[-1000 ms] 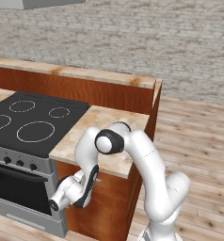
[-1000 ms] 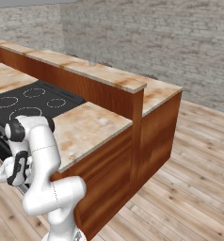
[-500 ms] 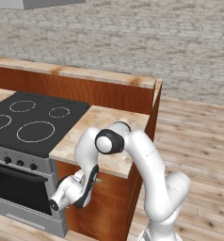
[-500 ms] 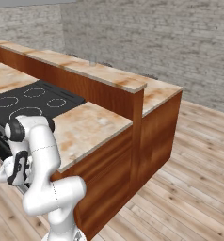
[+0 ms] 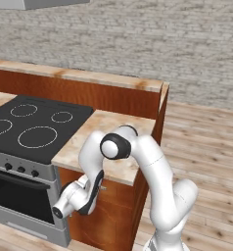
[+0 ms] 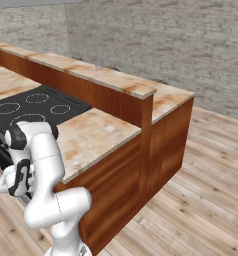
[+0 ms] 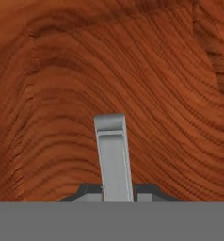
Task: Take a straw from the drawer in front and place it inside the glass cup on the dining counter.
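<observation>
Reddish-brown drawer, silver handle

Arm folded low, fingers close-set at wrist's end.

Drawer front blocks the pincer; handle fills its gap.

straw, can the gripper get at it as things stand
Probably not yet. The drawer front looks closed, so the straw is hidden behind it; the gripper is at the silver handle, fingers either side.
</observation>
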Robot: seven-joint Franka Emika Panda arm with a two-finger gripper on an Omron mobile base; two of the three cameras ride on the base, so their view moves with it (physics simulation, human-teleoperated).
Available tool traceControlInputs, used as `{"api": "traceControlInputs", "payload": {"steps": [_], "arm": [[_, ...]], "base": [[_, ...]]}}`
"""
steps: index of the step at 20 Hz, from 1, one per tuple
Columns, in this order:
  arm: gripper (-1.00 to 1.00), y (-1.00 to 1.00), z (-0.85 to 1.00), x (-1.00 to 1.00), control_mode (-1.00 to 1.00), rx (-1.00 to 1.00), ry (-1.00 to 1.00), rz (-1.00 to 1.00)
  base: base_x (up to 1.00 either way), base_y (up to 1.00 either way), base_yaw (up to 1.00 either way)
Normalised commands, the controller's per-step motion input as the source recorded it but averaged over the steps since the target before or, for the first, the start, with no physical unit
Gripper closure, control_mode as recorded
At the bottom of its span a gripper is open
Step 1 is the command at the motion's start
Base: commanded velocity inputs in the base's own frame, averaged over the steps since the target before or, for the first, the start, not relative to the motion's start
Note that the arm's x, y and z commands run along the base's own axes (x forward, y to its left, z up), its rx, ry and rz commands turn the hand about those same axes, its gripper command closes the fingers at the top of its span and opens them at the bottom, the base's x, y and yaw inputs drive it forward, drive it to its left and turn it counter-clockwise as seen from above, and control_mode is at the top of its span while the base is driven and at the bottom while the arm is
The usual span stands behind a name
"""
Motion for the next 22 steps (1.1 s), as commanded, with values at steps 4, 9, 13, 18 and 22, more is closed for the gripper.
{"api": "traceControlInputs", "payload": {"steps": [4,9,13,18,22], "arm": [[1.00,-0.33,0.00,0.27,-1.00,0.00,-0.05,0.02],[1.00,-0.31,0.00,0.33,-1.00,0.00,-0.03,0.02],[1.00,-0.12,-0.04,0.24,-1.00,0.00,0.00,0.00],[1.00,-0.01,0.00,0.00,-1.00,0.00,0.00,0.00],[1.00,0.00,0.00,0.00,-1.00,0.00,0.00,0.00]], "base": [[0.00,0.00,0.00],[0.00,0.00,0.00],[0.00,0.00,0.00],[0.00,0.00,0.00],[0.00,0.00,0.00]]}}
